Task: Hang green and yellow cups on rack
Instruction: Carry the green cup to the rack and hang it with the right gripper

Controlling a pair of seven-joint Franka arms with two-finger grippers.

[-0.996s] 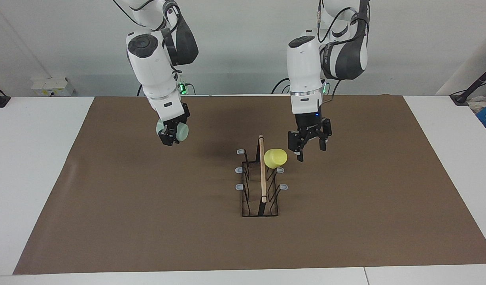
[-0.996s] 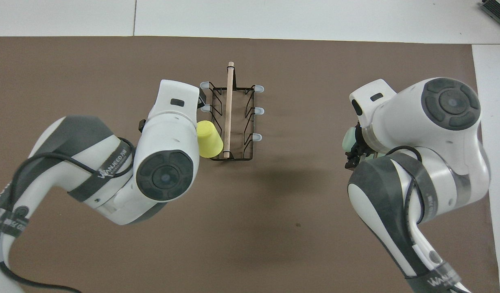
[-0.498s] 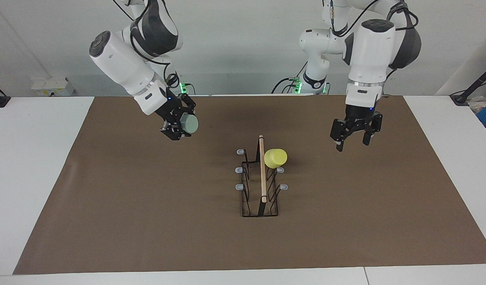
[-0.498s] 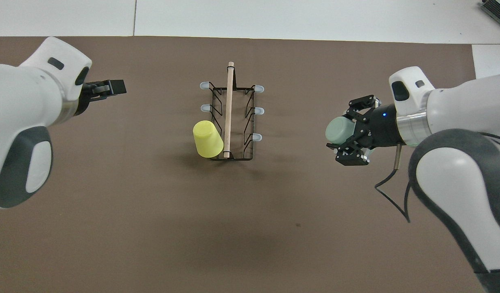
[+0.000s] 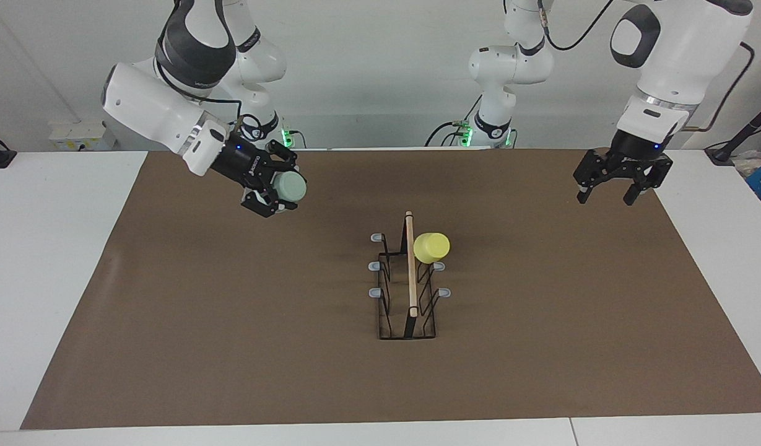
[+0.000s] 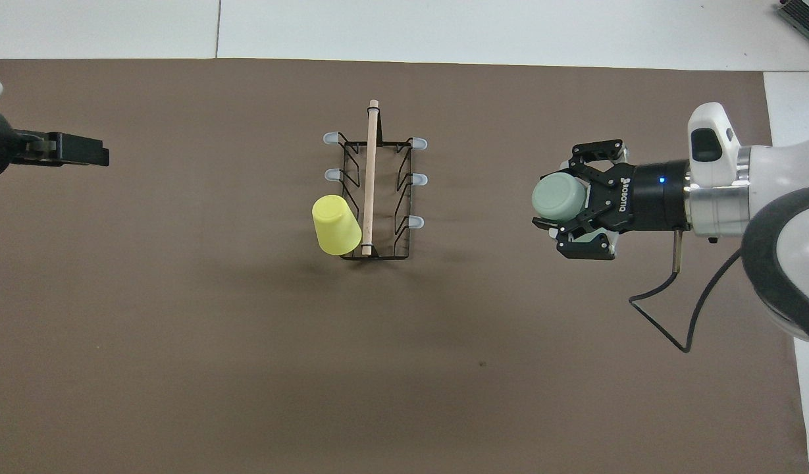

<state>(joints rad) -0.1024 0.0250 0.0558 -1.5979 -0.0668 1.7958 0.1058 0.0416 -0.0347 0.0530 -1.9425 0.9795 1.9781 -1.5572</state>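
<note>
Right end effector (image 5: 280, 193) up in the air over the brown mat (image 5: 231, 347) toward the right arm's end of the tabletop (image 5: 52, 260), turned sideways, clamped on the green cup (image 5: 290, 187), whose closed base points toward the rack (image 5: 408, 282). In the overhead view the same right end effector (image 6: 578, 210) has the green cup (image 6: 559, 197) sticking out of its tips on the rack side, and the rack (image 6: 374, 191) sits well apart from it, toward the middle of the mat (image 6: 404, 368). Yellow cup (image 5: 431, 246) hangs tilted on the rack's side that faces the left arm, on the peg at the end nearest the robots; overhead, yellow cup (image 6: 336, 224) touches the wire frame just beside the wooden top bar. Left end effector (image 5: 617, 188) raised over the mat edge at the left arm's end, well apart from rack and yellow cup, fingers spread wide, nothing in them; overhead, only its tip (image 6: 65, 149) shows at the picture's edge.
</note>
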